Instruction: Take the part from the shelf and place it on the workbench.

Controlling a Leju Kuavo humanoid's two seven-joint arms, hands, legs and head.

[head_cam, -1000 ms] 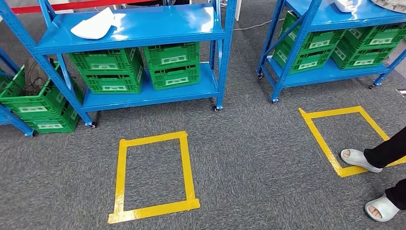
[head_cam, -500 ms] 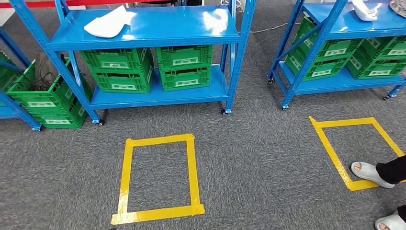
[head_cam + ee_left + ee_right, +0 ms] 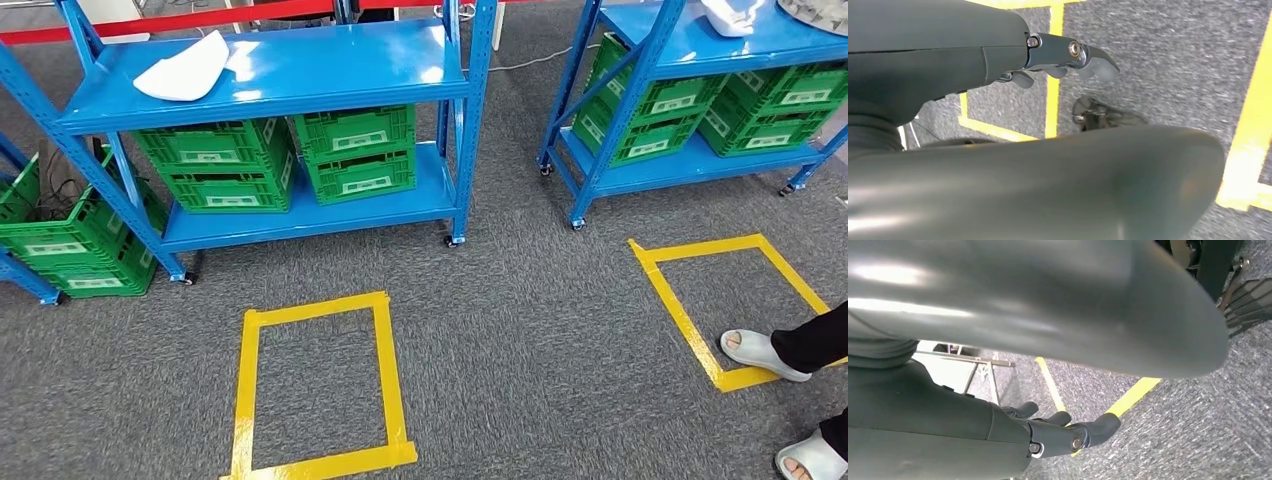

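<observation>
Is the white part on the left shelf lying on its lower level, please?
No, the white part lies on the top level of the left shelf, while green crates fill the lower level.

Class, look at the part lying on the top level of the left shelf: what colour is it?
White: the part lies on the blue shelf, clearest in the head view.

Both arms hang down beside the body. The left hand [image 3: 1068, 60] holds nothing, its fingers loosely apart. The right hand [image 3: 1063, 432] likewise holds nothing, fingers slightly spread.
</observation>
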